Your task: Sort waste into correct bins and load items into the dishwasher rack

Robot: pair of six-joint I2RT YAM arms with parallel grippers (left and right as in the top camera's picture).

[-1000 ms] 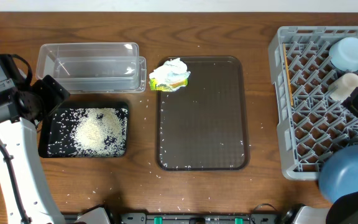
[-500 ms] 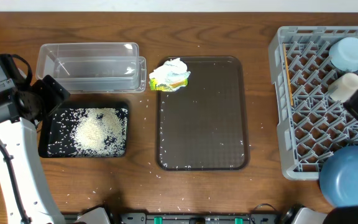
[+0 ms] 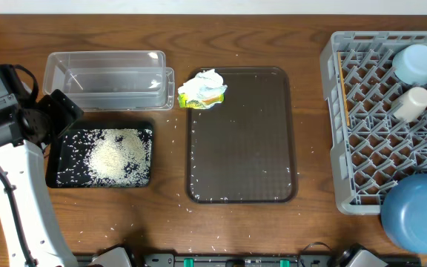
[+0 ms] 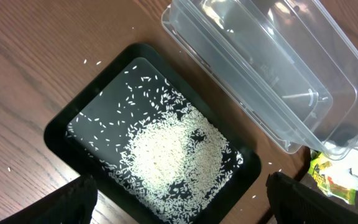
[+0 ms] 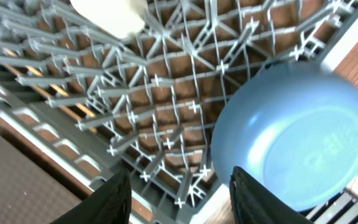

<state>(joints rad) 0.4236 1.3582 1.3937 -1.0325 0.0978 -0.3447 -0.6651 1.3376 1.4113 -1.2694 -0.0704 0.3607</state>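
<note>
The left fingers (image 4: 73, 205) are hanging spread wide above the black tray (image 3: 58, 178), gripping nothing and touching nothing. The heap of white rice (image 3: 113, 154) is lying inside that tray, with stray grains dotting the tabletop (image 3: 161, 230) around it. The clear plastic tub (image 3: 106, 78) is sitting just behind the tray, on its far side.

The crumpled white tissue with its yellow-green wrapper (image 3: 202, 89) is resting on the far left corner of the brown serving tray (image 3: 243, 133).

The right fingers (image 5: 114, 202) are also standing apart with nothing between them, hovering over the right side of the grey dishwasher rack (image 3: 332, 111). The large blue bowl (image 3: 417, 211) is lying upside down at the rack's near right corner, just beside those fingers but apart from them. Farther back in the rack, the small light-blue bowl (image 3: 415, 63) is sitting upside down, and the white cup (image 3: 414, 102) is lying just in front of it.
</note>
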